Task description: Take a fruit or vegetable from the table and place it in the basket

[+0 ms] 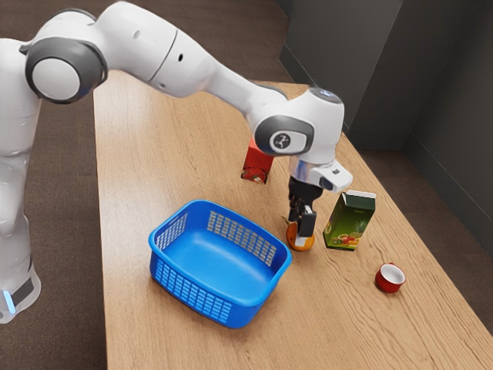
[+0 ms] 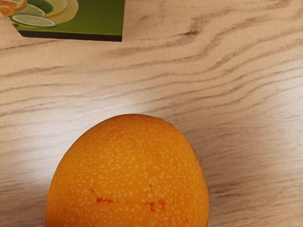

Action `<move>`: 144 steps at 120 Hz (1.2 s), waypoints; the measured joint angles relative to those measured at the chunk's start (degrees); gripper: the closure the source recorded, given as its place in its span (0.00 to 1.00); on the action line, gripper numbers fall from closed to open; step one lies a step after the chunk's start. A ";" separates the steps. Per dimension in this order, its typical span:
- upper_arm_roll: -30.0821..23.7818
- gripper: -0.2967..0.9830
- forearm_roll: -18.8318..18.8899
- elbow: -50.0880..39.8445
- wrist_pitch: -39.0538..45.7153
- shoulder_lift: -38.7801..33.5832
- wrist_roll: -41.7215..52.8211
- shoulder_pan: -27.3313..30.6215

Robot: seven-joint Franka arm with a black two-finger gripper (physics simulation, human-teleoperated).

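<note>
My gripper [image 1: 300,233] is low over the table, right at the orange fruit [image 1: 308,243], hiding part of it; whether it grips the fruit I cannot tell. The orange fruit [image 2: 130,175], speckled and rounded, looms large at the wrist view's lower edge, under my hand. Beside it, toward the exterior view's left, the blue basket [image 1: 162,257] stands upright on the table, with a bare floor inside.
A green juice carton [image 1: 348,223], also seen in part as a green carton [image 2: 94,21], stands close to the fruit. A red carton [image 1: 258,161] is behind, and a small red cup [image 1: 390,278] sits near the table's [image 1: 339,324] edge at the exterior view's right.
</note>
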 joint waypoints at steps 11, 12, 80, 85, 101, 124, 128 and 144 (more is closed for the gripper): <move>-0.06 0.27 -0.35 0.07 0.00 0.51 0.11 -0.11; -0.06 0.28 -0.39 0.07 0.00 0.53 0.12 -0.12; 0.95 0.67 -1.26 2.62 -2.91 -1.61 -1.97 0.37; 1.17 0.67 -0.99 2.68 -3.78 -3.00 -2.35 0.46; 1.34 0.68 0.36 2.72 -7.07 -7.78 -3.61 0.61; 1.40 0.68 1.01 2.41 -13.31 -14.92 -5.11 0.73; 1.24 0.68 1.05 2.33 -14.34 -15.91 -5.35 0.81; -0.73 0.68 1.04 2.15 -18.04 -19.45 -6.43 0.65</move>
